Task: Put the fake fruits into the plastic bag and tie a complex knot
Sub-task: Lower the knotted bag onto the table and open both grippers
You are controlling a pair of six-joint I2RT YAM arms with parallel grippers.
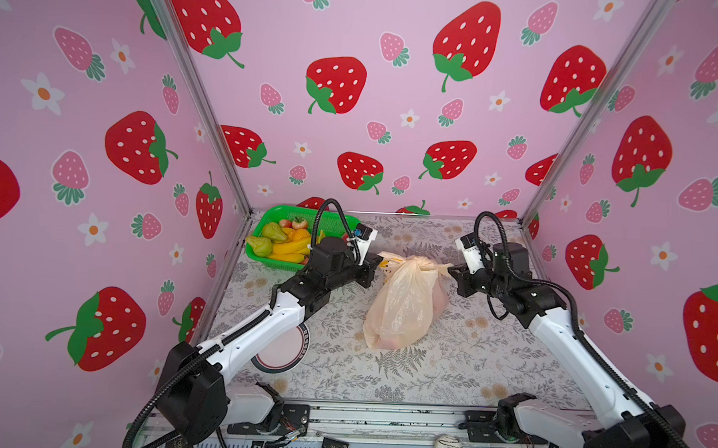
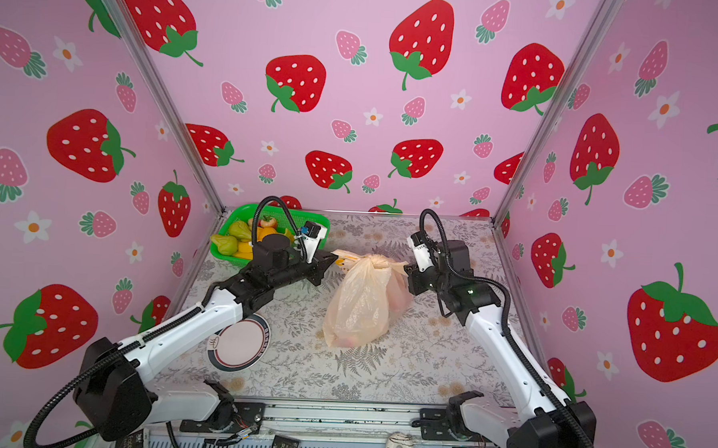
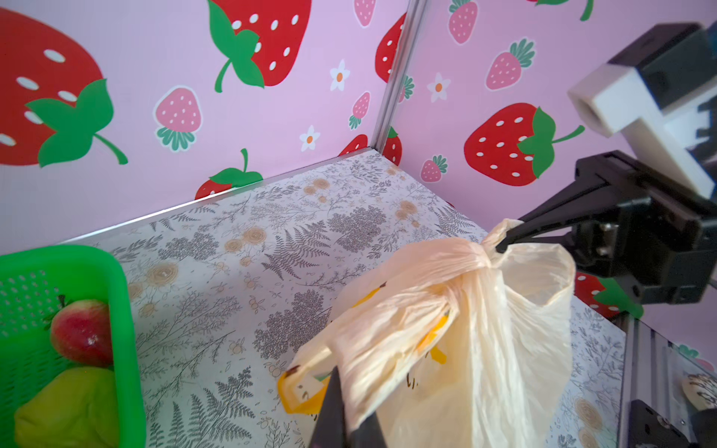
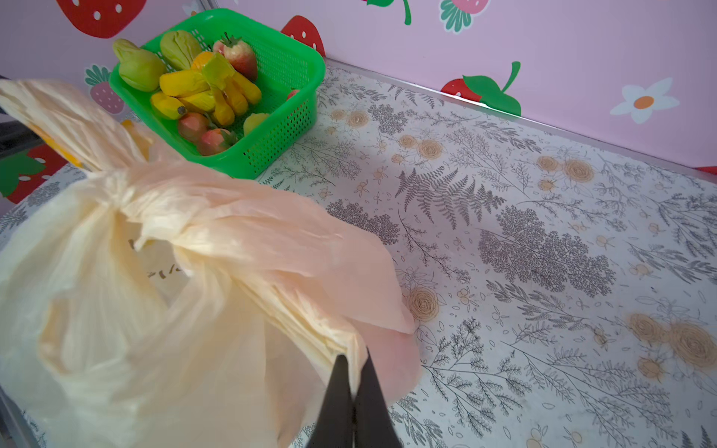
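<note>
Much bare table (image 1: 488, 364) around plastic bag (image 1: 404, 302); basket (image 1: 272, 263) at far-left corner.

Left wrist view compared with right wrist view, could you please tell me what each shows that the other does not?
Only the left wrist view shows the right arm's white camera mount. Only the right wrist view shows the yellow bananas in the green basket. Both show the basket, the plastic bag, its knot and the right gripper shut on a tail.
</note>
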